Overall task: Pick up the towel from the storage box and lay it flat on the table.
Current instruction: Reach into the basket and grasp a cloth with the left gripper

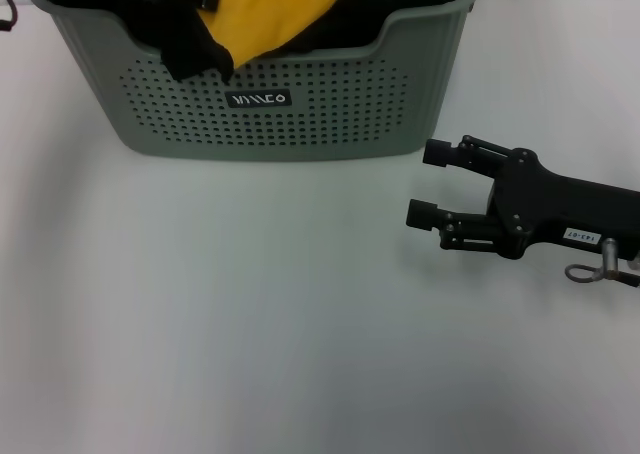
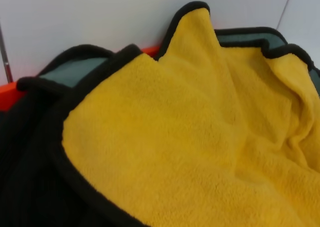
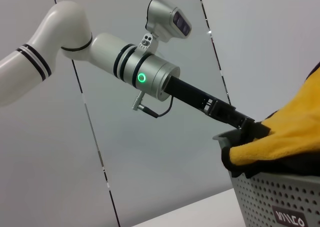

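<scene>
You're looking at a plain white table [image 1: 250, 324], smooth and bare across the near half. One thing sits directly on it: the box [image 1: 270, 104], pale grey-green, perforated walls, black logo label facing you, dipped front rim. It stands upright at the far edge, left of centre, base flat on the surface.

towel [image 1: 285, 9]: yellow, black-edged, crumpled in storage box [image 1: 270, 114] | box upright on white table [image 1: 250, 324]
</scene>
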You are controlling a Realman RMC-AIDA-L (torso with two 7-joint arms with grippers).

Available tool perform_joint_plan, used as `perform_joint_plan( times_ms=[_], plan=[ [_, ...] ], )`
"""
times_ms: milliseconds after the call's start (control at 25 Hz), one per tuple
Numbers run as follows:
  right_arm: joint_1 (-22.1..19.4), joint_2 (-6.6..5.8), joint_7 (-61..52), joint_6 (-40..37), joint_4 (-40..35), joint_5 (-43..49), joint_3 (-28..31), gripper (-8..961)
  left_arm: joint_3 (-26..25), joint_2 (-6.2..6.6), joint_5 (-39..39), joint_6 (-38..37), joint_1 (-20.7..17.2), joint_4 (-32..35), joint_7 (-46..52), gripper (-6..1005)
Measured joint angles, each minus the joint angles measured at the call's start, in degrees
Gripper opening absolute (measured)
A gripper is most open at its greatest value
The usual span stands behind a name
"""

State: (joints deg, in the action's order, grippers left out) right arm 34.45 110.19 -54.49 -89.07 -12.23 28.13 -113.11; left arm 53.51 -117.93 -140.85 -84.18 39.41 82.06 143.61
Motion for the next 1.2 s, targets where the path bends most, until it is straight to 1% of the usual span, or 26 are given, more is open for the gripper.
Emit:
perform_joint_plan(
  times_ms=[200, 480, 680, 800, 920, 1000, 1120, 1200],
  plan=[
    [-0.37, 0.24, 0.04, 0.03, -0.01, -0.01, 0.0, 877, 0.32, -0.12, 0.41, 1.21, 0.06, -0.01, -1.01, 808],
    [-0.74, 0.45, 0.08, 0.0, 0.18, -0.14, 0.0, 877, 0.26, -0.11, 3.45, 1.28, -0.44, 0.35, -4.61, 723],
    [-0.86, 0.47, 0.09, 0.04, 0.29, -0.39, 0.07, 876, 0.08, -0.23, 6.36, 1.36, -1.92, 3.36, -6.54, 501],
    [-1.28, 0.47, 0.1, 0.04, 0.28, -0.34, 1.18, 876, 0.03, -0.54, 9.08, 1.99, -3.43, 5.82, -7.7, 267],
    [-1.99, 0.52, 0.52, -0.18, 0.25, -0.07, 2.71, 875, -0.06, -0.88, 13.75, 3.12, -5.33, 8.54, -9.74, 198],
    [-2.25, 0.48, 0.81, -0.49, 0.04, -0.12, 3.09, 875, -0.19, -0.95, 19.5, 4.03, -7.44, 11.27, -12.66, 152],
    [-2.36, 0.35, 1.15, -0.85, -0.2, -0.32, 3.22, 875, -0.42, -0.96, 23.87, 4.31, -8.81, 12.95, -14.94, 83],
    [-2.43, 0.31, 1.44, -1.36, -0.21, -0.32, 3.89, 874, -1.55, -1.09, 29.95, 4.37, -10.28, 14.2, -18.06, 37]
  ],
)
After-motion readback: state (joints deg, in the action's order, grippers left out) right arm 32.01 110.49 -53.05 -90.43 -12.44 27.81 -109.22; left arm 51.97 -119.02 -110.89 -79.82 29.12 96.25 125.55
